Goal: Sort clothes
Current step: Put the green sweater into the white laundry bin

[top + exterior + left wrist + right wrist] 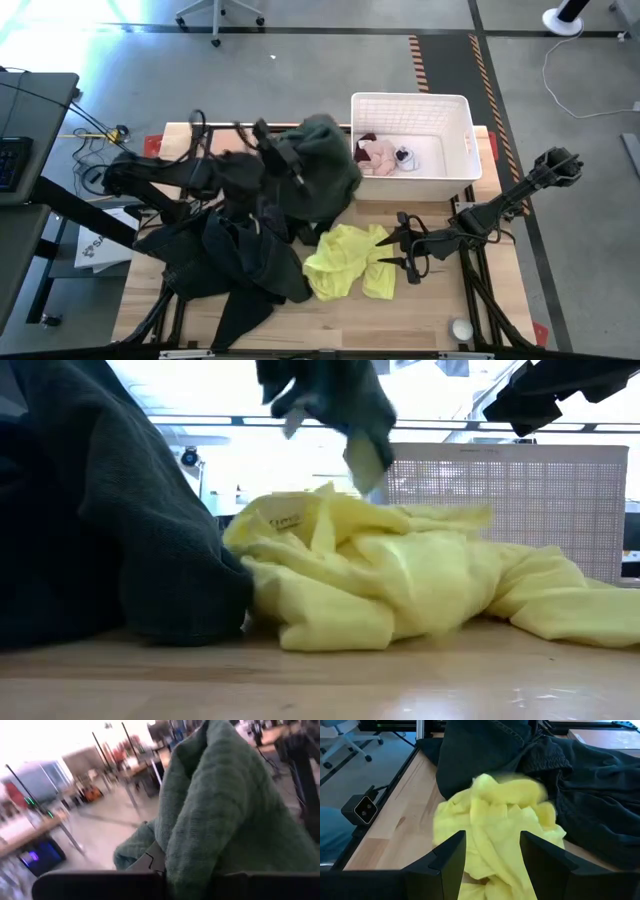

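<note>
My left gripper (283, 155) is shut on a dark green knit garment (325, 165), lifted over the table's middle; the garment drapes over the fingers in the left wrist view (225, 810) and hangs at the top of the low view (335, 400). A neon yellow garment (345, 262) lies crumpled on the table. My right gripper (405, 252) is open above the garment's right edge, with nothing between its fingers. A pile of black and dark grey clothes (235, 250) lies at the left. My left gripper holds the dark green garment by a bunched part (172, 855); the cloth itself hides the place of contact. The garment is lifted above the table and hangs slack over and below the gripper, its lower part (320, 205) over the dark pile.
A white lattice basket (410, 97) stands at the far right with a pale pink garment (378, 155), a maroon piece (366, 138) and a small white sock (412, 158) inside. A small white round thing (460, 328) lies near the front right edge. Bare wood shows at the front right.
</note>
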`<state>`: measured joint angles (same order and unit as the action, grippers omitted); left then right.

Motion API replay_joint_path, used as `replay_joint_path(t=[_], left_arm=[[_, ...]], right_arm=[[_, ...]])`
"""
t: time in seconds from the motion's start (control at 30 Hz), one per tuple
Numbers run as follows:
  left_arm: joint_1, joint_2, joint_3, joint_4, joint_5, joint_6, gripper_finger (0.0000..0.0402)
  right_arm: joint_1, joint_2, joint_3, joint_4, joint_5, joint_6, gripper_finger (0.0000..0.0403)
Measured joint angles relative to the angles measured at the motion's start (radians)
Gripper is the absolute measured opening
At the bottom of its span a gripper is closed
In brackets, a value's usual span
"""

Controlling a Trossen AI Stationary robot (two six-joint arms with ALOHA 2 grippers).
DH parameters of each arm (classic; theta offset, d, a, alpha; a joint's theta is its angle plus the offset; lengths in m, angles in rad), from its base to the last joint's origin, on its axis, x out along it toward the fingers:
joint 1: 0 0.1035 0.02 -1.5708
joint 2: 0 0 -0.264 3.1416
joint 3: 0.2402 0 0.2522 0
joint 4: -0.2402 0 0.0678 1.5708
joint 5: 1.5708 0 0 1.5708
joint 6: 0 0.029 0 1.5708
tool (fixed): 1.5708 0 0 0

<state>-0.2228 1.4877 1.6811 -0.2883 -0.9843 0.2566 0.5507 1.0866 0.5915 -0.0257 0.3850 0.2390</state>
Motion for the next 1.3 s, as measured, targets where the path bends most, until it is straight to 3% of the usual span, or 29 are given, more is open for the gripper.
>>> replay_joint_path(t=[0.07,0.17,0.3,0.43,0.53,0.7,0.9,1.1,1.3], left_arm=[[0.004,0.001,0.024,0.123,0.01,0.127,0.0026],[0.042,-0.003,0.032,0.331,0.176,0.239,0.0026],[0.135,0.013,0.032,0.414,0.448,0.203,0.0026],[0.239,0.079,0.032,0.427,0.655,0.122,0.0026],[0.295,0.168,0.03,0.548,0.719,0.114,0.0026],[0.383,0.33,0.052,0.845,0.73,0.11,0.0029],[0.5,0.521,0.251,0.765,0.766,-0.022,0.003],[0.576,0.687,0.463,0.538,0.756,-0.152,0.0056],[0.584,0.746,0.496,0.395,0.822,-0.192,0.0116]], right_arm=[[0.0,0.0,0.0,0.0,0.001,0.0,0.0185],[0.0,0.0,0.0,0.009,0.008,-0.002,0.0185],[0.01,0.0,0.0,0.023,0.008,0.011,0.0185],[0.059,0.007,0.0,0.043,0.016,0.03,0.0185],[0.105,0.027,0.0,0.063,0.068,0.033,0.0185],[0.151,0.071,0.0,0.079,0.153,0.05,0.0185],[0.157,0.122,0.0,0.093,0.173,0.075,0.0185],[0.157,0.138,0.0,0.111,0.177,0.075,0.0185],[0.156,0.138,0.0,0.153,0.179,0.051,0.0185]])
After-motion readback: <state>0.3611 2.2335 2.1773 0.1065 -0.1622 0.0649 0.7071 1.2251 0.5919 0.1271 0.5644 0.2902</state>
